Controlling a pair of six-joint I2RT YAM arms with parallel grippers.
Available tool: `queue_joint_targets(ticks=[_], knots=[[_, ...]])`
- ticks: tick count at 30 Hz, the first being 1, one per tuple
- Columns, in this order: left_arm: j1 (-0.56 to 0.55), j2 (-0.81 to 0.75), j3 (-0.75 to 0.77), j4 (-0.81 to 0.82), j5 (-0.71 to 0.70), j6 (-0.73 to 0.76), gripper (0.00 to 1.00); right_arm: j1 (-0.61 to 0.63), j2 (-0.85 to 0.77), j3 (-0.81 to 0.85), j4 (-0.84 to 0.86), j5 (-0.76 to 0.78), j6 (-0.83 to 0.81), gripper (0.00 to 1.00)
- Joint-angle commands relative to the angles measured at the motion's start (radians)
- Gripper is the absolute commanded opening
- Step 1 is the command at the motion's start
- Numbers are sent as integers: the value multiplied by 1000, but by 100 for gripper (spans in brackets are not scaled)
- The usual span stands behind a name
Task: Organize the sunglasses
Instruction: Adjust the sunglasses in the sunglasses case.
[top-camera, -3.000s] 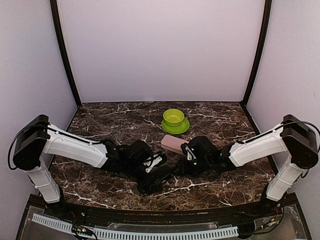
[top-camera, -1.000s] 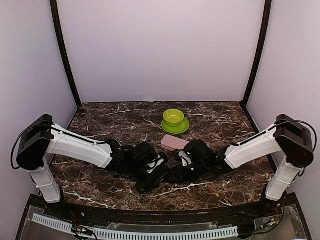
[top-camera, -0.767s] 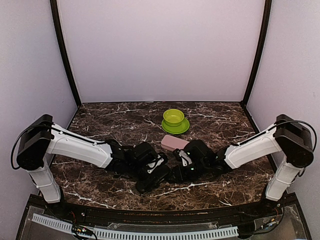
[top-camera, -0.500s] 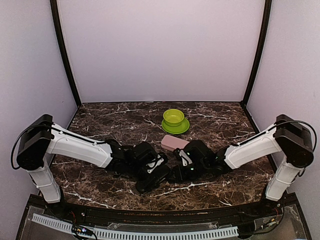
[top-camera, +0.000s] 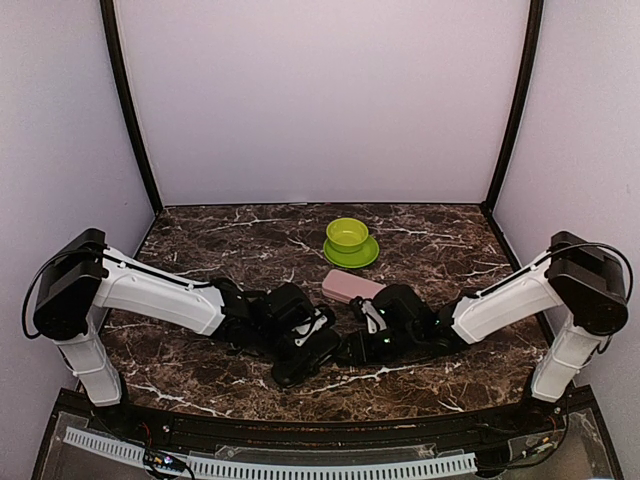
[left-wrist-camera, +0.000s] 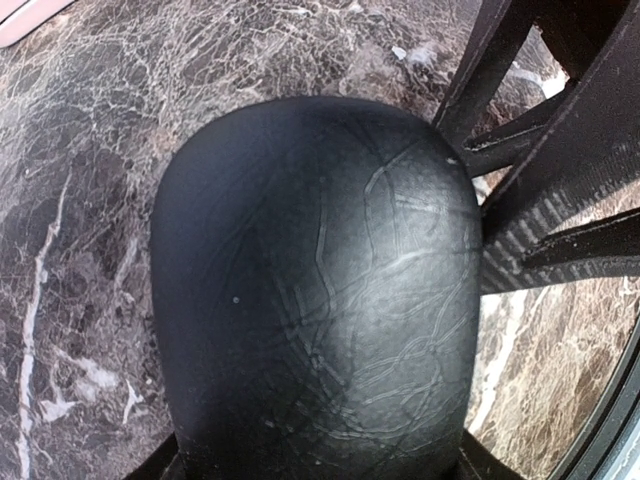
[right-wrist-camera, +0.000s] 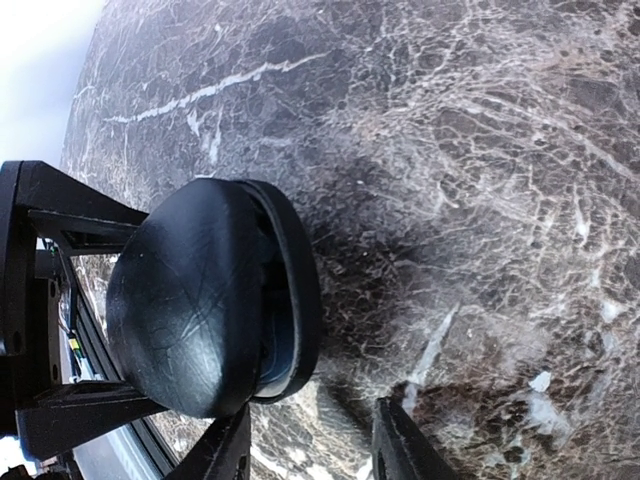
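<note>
Work surface: dark brown marble-pattern tabletop (top-camera: 190, 240) with white veining, finish consistent across all three views.

Upper centre: lime-green saucer (top-camera: 352, 256) resting on the surface, with a matching green bowl (top-camera: 347, 234) seated in it.

Just below, apart from the saucer: pink rounded case (top-camera: 347, 287), lying flat and angled.

Lower centre: black hard case (top-camera: 308, 358), textured shell, apparently resting on the marble. Its seam stands slightly parted in the right wrist view.

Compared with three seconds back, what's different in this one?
The right gripper has come down from beside the pink case toward the near-left and is now open next to the black case. The left gripper has closed on that case and has barely shifted. The pink case and green bowl have not moved.
</note>
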Motion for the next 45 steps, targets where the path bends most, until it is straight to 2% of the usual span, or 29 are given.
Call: queue_joint_targets(ticks=[1, 9, 14, 21, 26, 33, 41, 45], knots=[[-9, 7, 8, -19, -29, 6, 55, 5, -30, -11, -41, 26, -9, 44], [-26, 17, 23, -37, -58, 27, 74, -10, -87, 18, -258, 10, -127, 49], [-29, 23, 35, -50, -78, 24, 84, -29, -88, 18, -264, 16, -133, 49], [-29, 5, 33, -57, -86, 23, 88, -45, -82, 31, -267, 19, -132, 49], [-29, 0, 28, -58, -78, 23, 88, -48, -66, 33, -239, -11, -127, 49], [-29, -3, 20, -49, -76, 20, 82, -35, -21, 31, -178, -57, -113, 46], [-28, -1, 18, -39, -52, -3, 72, -9, 30, 26, -107, -51, -69, 43], [-29, -1, 17, -39, -50, -11, 64, 8, 48, 48, -118, -36, -80, 42]])
